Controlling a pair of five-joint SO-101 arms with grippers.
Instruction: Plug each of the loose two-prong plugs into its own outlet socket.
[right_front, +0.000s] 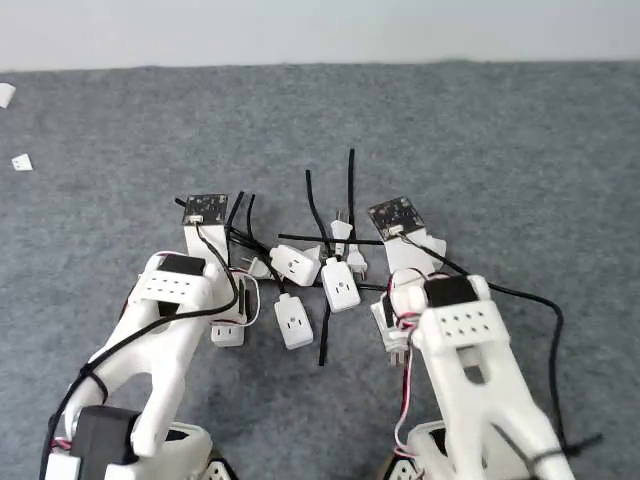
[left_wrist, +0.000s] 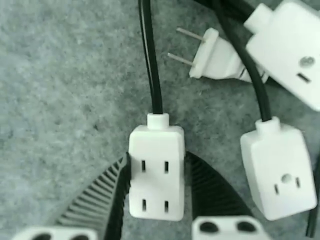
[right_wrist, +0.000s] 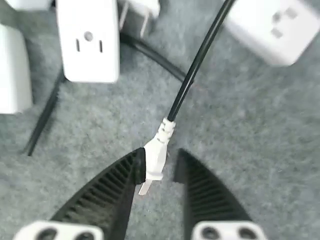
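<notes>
My left gripper (left_wrist: 156, 160) is shut on a white outlet socket (left_wrist: 156, 172) that has two slot pairs and a black cord; its fingers press both sides. In the high view this socket (right_front: 228, 333) lies at the left of the cluster. A loose two-prong plug (left_wrist: 212, 55) lies just beyond it, prongs bare. My right gripper (right_wrist: 160, 155) is narrowly open around a small white two-prong plug (right_wrist: 155, 157) on a black cord. The plug touches one finger, with a thin gap to the other. From above, the right gripper (right_front: 393, 325) sits at the cluster's right side.
More white sockets (right_front: 340, 283) (right_front: 293, 322) (right_front: 294, 262) and crossing black cords (right_front: 318, 215) crowd the carpet between the arms. Further sockets (left_wrist: 280, 172) (right_wrist: 89, 42) lie close to each gripper. Two white scraps (right_front: 22, 162) lie far left. Open grey carpet (right_front: 520, 150) lies behind.
</notes>
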